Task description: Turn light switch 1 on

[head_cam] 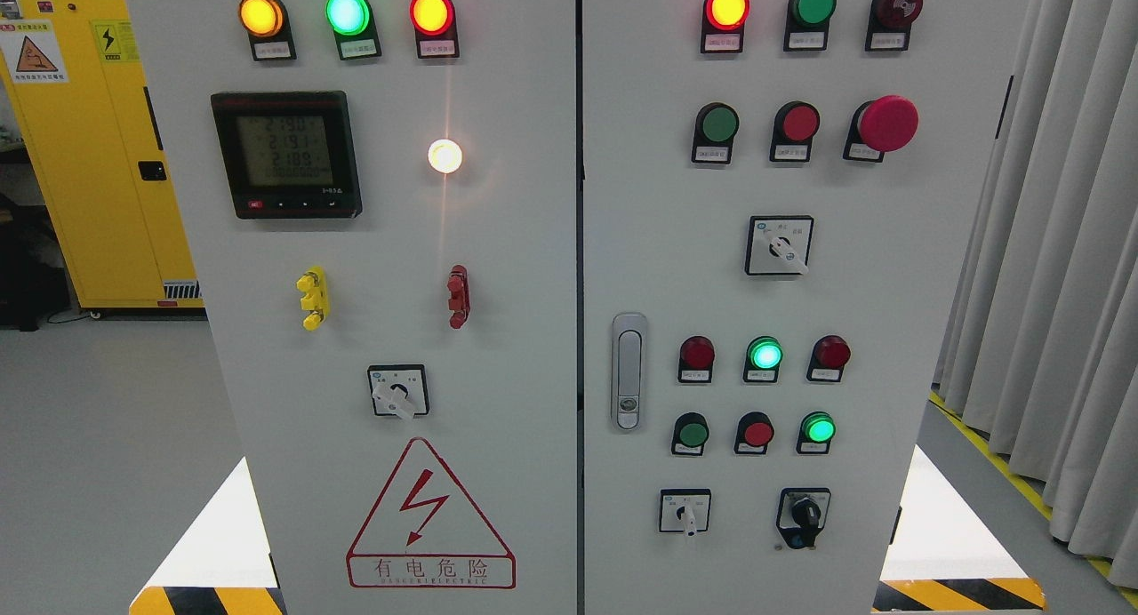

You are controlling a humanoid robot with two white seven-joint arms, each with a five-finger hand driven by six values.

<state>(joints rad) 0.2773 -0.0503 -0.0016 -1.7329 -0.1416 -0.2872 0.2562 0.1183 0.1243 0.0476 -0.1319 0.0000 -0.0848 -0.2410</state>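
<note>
The smooth grey metal control cabinet (498,242) carries round glossy indicator lamps, and a small round white lamp (444,155) glows beside the square black digital meter (285,154). Which control is light switch 1 cannot be told; the white rotary selector (398,391) on the left door points its lever down-right. Neither robot hand shows, so their state cannot be told.

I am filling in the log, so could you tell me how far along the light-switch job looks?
No robot hand is in view, so nothing is in hand. The white lamp glows on the left door, but nothing marks which control is switch 1, so this fits either stage.
</note>
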